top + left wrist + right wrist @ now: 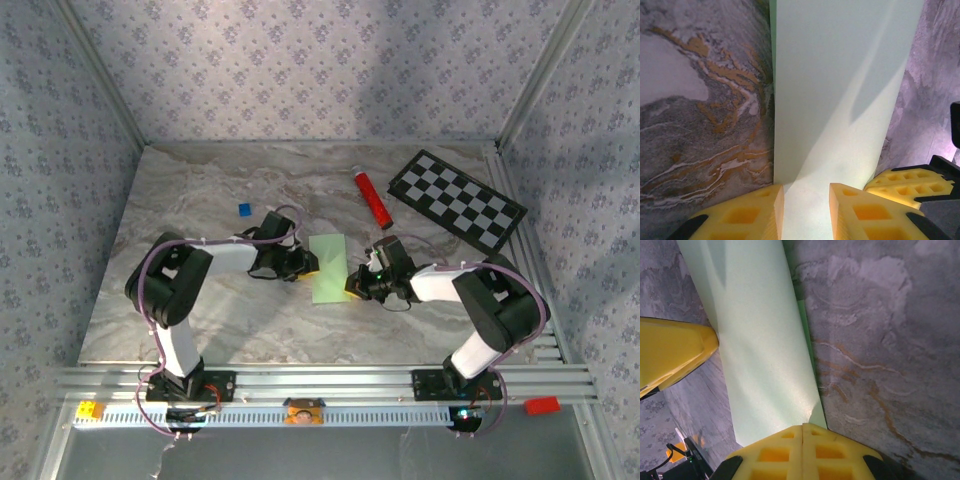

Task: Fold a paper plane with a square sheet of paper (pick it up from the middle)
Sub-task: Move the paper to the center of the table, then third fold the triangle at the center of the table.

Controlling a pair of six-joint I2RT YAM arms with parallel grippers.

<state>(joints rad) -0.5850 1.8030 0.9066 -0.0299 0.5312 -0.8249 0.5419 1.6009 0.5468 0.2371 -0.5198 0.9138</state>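
The square sheet of paper (328,267) lies mid-table, pale green and doubled over into a narrow rectangle. My left gripper (305,262) sits at its left long edge. In the left wrist view that gripper (806,192) is open, its yellow fingers a small gap apart, and the paper (840,90) runs out from between them. My right gripper (352,285) is at the paper's lower right edge. The right wrist view shows this gripper (803,429) shut, tips together against the paper (760,340), whose top layer lifts slightly there. I cannot tell whether it pinches the sheet.
A red tube (373,198) and a black-and-white checkerboard (457,200) lie at the back right. A tiny blue square (244,209) sits back left of the paper. A red block (541,405) and a yellow block (90,410) rest on the front rail.
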